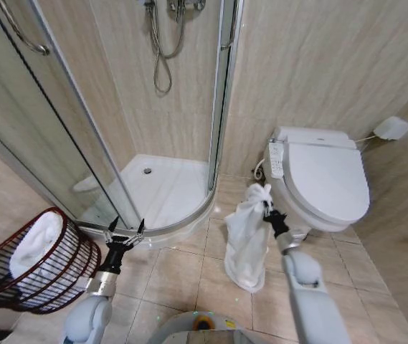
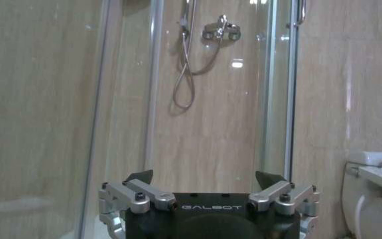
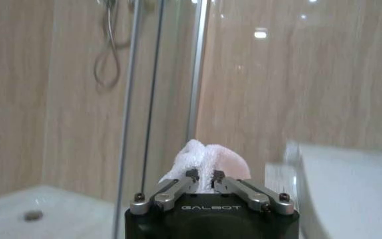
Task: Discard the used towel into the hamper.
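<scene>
Towel (image 1: 247, 238), white and bunched, hangs from the right gripper (image 1: 267, 209), pinched at its top beside the toilet (image 1: 322, 179). Left gripper (image 1: 125, 233) waits spread by the hamper (image 1: 60, 283) (already holding cloth); the trailing hem could snag its rim.

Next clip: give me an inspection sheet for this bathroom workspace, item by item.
Surface: tiled floor, bare around the robot.
Job's things: white towel hanging above the floor; hamper at the robot's left, white cloth already inside.
Clutter: nothing seen.
Claws: right claw shut on towel's top; left claw open, near the hamper rim.
Cables: thin lead to a wall box.
Surroundings: shower enclosure, toilet.
</scene>
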